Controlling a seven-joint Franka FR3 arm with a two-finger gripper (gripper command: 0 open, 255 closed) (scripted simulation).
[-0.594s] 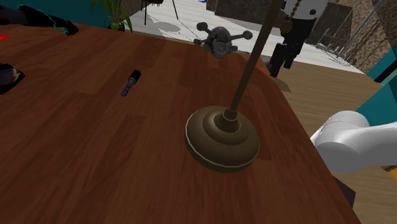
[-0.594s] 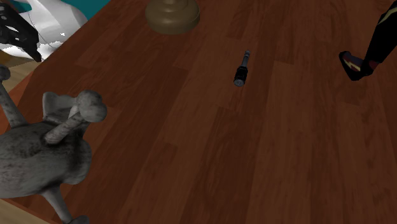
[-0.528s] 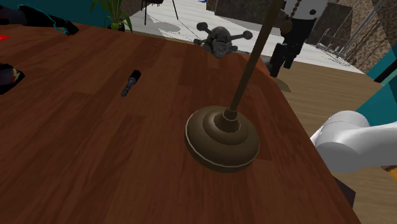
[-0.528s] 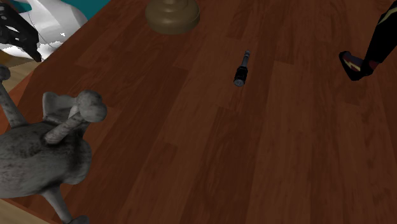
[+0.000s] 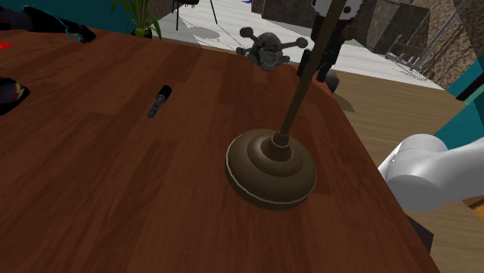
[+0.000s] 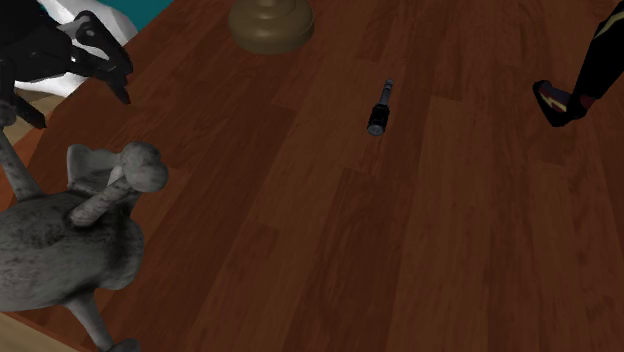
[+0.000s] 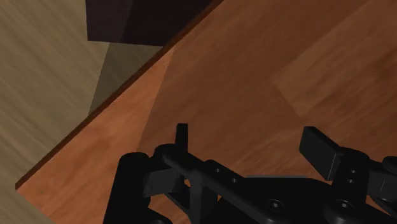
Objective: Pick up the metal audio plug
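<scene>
Now tool (image 7: 248, 135) splayed empty at desk (image 5: 116, 178) edge, likely pre-approach; audio plug (image 5: 159, 101) lies flat, well apart, untouched.

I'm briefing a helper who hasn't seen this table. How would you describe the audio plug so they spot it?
Find the wooden table and its big brown plunger. In the shoulder view the audio plug lies on bare wood, up and left of it: a small, slim, dark cylinder, far smaller than its neighbours.

Audio plug (image 5: 159, 101) lies on the table (image 5: 116, 194), left of the plunger (image 5: 271, 167) in the shoulder view; figurine (image 5: 267, 48) at the far edge.
</scene>
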